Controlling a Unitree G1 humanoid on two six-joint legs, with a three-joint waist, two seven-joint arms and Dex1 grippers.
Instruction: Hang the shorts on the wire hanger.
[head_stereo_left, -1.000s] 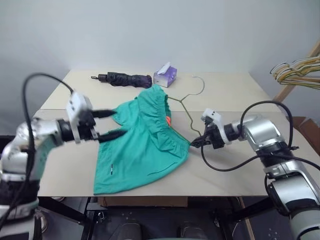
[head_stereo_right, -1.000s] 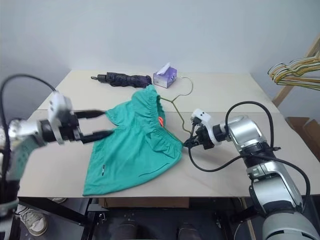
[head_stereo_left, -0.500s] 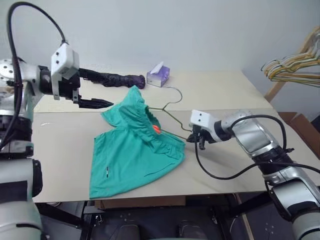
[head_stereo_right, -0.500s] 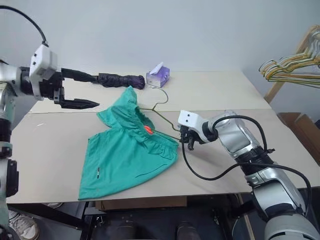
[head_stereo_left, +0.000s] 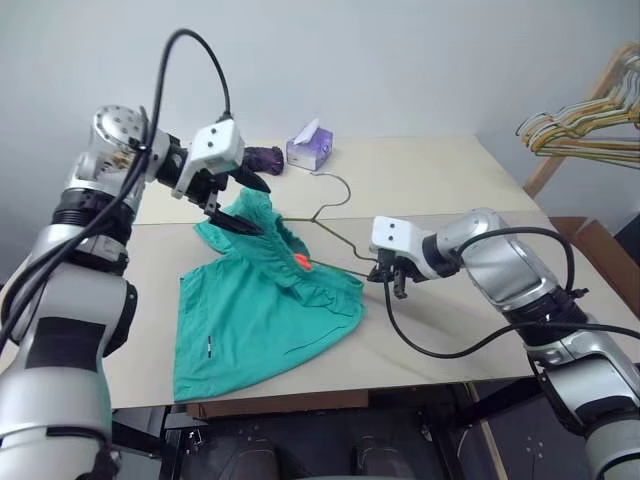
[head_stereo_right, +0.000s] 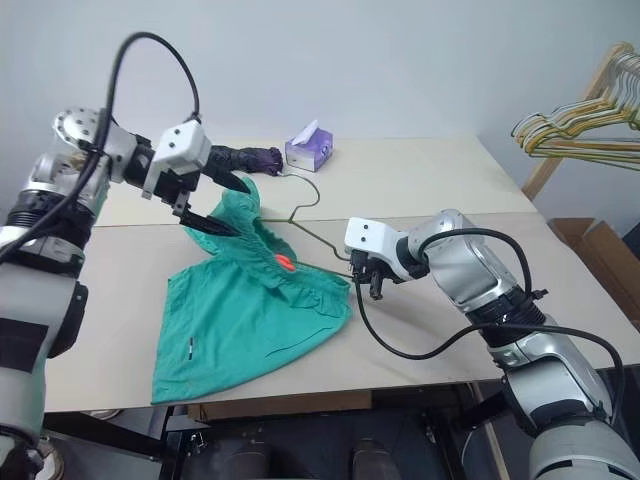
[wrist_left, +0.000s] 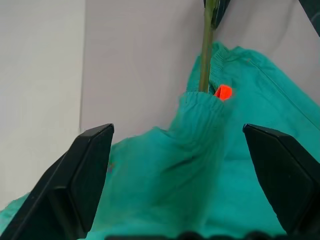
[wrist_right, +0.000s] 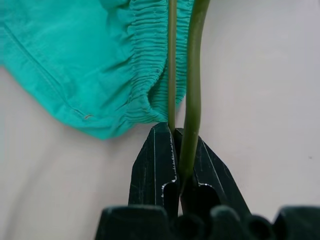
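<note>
Eye views: shorts (head_stereo_left: 265, 305) lie on the counter (head_stereo_left: 440, 180), spread from mid-counter toward its front edge, waistband bunched and lifted at the far end. Wire hanger (head_stereo_left: 330, 215) is threaded into the waistband, hook pointing at the counter's far edge. Right gripper (head_stereo_left: 388, 275) is clamped on the hanger's corner just beside the waistband. Left gripper (head_stereo_left: 243, 205) hangs over the raised top of the shorts, fingers spread wide, holding nothing. Folded umbrella (head_stereo_right: 245, 158) and tissue box (head_stereo_left: 307, 146) near the far edge.

Left wrist view: both fingers (wrist_left: 82, 175) wide apart, teal fabric between them, orange tag (wrist_left: 223, 92) next to the hanger wire.

Right wrist view: fingers (wrist_right: 152, 165) closed on the hanger where its two wires meet, gathered waistband touching the wires.
</note>
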